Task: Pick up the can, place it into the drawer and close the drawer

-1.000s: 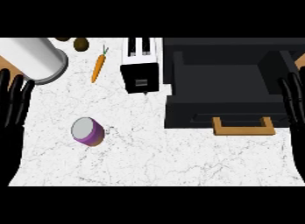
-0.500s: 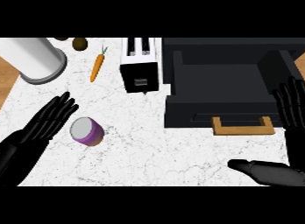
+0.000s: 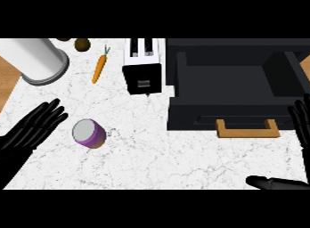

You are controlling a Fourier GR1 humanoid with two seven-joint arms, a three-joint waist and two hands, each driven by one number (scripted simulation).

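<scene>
The can, purple-walled with a pale top, stands upright on the white marble bench, left of centre and well apart from the drawer, which stands pulled open at the right with its wooden handle toward the robot. The left hand hovers just beside the can on its left, fingers straight and spread, holding nothing and not visibly touching it. The right hand is at the right edge near the drawer front, fingers up and relaxed, at rest. Judging from this, the step in hand is the approach to the grasp: nothing is lifted yet. The next move calls for the left hand to close the small gap and curl its fingers and thumb round the can's side; since the can is upright it may tip over if nudged. Then comes a carry rightward across the bench, clear of the toaster. A carrot and a large white cylinder sit farther back, out of the way.
</scene>
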